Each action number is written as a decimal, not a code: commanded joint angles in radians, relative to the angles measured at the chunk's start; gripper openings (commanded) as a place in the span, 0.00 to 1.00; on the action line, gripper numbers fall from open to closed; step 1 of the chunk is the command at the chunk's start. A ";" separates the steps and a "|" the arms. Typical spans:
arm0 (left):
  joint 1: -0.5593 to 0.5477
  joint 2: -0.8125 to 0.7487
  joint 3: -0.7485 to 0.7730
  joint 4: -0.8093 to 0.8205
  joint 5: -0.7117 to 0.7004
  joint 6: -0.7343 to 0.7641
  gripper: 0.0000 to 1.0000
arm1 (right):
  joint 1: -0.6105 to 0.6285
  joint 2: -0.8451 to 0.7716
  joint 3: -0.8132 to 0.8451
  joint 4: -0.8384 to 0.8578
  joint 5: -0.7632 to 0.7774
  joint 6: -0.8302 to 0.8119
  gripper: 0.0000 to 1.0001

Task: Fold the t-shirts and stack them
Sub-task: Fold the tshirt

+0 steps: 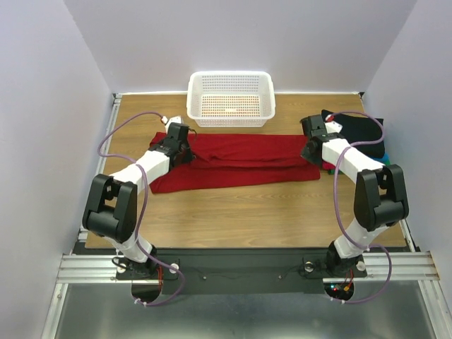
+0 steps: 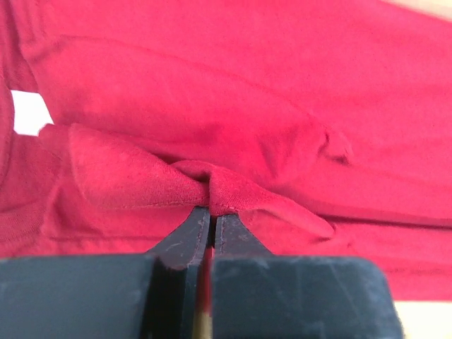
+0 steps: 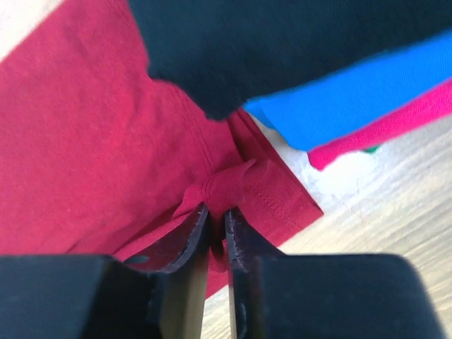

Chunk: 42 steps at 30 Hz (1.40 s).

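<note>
At the left end of the red shirt (image 1: 240, 161), my left gripper (image 2: 212, 210) is clamped on a pinched fold of cloth. At the right end, my right gripper (image 3: 217, 215) nips the hem likewise. I see the shirt stretched across the table (image 1: 247, 219), just beside a folded black shirt (image 3: 282, 42), blue shirt (image 3: 367, 99) and pink shirt (image 3: 395, 123), with a white basket (image 1: 230, 75) behind it.
</note>
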 commanded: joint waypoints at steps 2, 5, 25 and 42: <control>0.060 0.014 0.105 0.033 0.009 0.022 0.70 | -0.019 0.010 0.074 0.029 0.050 -0.051 0.39; 0.088 0.033 0.164 0.002 0.028 0.030 0.97 | -0.019 -0.010 0.089 0.029 0.022 -0.083 0.78; 0.068 -0.116 -0.155 0.232 0.342 -0.096 0.98 | 0.084 -0.058 -0.071 0.163 -0.482 -0.258 1.00; 0.060 0.108 0.002 0.298 0.413 -0.110 0.99 | 0.084 0.068 -0.038 0.172 -0.276 -0.219 1.00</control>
